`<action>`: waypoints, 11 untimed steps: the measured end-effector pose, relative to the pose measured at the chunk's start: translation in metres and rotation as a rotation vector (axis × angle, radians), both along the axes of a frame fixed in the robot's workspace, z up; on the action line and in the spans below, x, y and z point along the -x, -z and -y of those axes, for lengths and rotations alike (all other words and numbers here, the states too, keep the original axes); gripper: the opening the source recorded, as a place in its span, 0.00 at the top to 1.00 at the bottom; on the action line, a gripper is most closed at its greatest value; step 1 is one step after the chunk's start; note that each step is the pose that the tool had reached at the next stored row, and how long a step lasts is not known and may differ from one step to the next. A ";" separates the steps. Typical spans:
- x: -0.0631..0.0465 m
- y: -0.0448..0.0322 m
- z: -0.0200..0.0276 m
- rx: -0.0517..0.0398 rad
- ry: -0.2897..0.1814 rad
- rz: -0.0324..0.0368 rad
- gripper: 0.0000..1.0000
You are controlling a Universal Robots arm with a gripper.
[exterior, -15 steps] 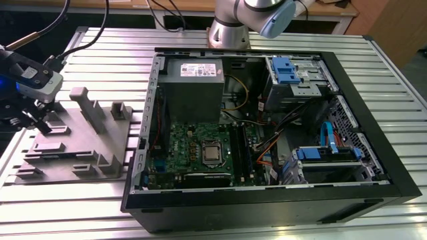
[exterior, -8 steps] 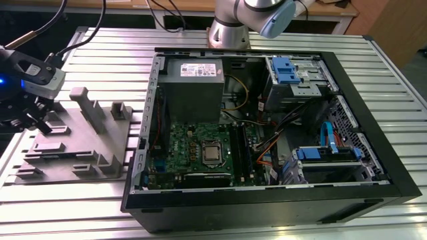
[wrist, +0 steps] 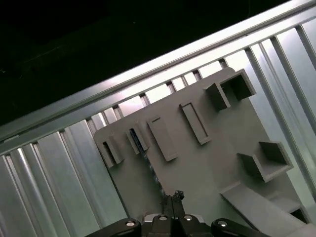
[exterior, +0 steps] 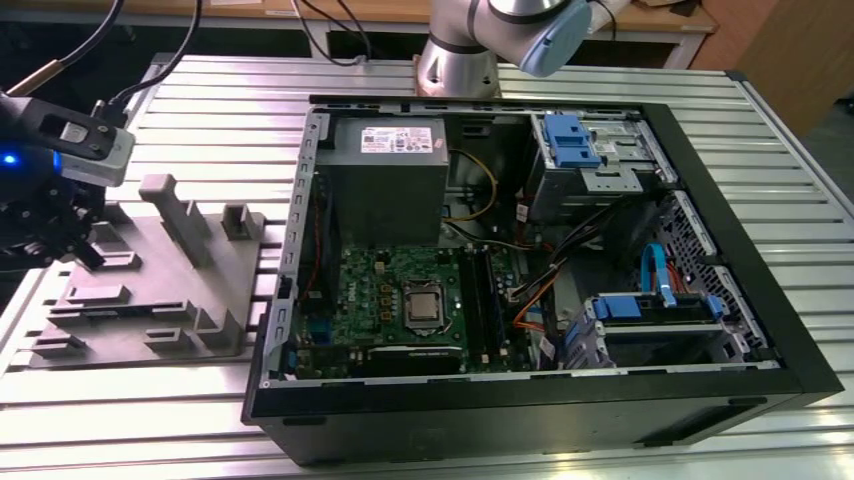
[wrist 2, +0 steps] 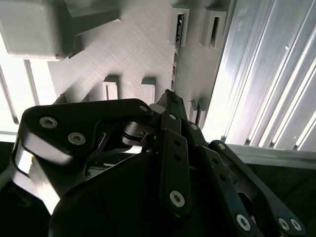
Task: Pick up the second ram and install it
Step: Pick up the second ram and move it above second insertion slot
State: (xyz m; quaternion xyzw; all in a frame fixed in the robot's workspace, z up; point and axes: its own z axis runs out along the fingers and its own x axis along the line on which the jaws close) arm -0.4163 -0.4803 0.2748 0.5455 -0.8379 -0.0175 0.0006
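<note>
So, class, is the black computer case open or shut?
Open: inside the black computer case, the green motherboard and grey power-supply box lie exposed.

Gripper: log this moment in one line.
gripper | low over grey holder plate | right at the second ram, on edge in the plate | ram not yet in computer case

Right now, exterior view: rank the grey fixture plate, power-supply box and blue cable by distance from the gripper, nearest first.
From the gripper:
1. Grey fixture plate, just beneath it, at the exterior view's left.
2. Power-supply box, inside the case, left part.
3. Blue cable, inside the case, toward the exterior view's right.
</note>
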 end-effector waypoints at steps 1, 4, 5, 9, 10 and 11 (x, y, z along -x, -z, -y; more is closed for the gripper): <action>0.000 0.0003 0.0000 0.0002 -0.017 -0.0001 0.90; 0.000 0.0013 0.0000 0.0003 -0.071 0.0001 0.90; 0.000 0.0017 0.0000 0.0003 -0.089 0.0000 0.90; 0.000 0.0042 0.0000 0.0004 -0.162 0.0000 0.90; 0.000 0.0049 0.0000 0.0004 -0.180 0.0000 0.90; 0.000 0.0057 0.0000 0.0004 -0.198 0.0001 0.90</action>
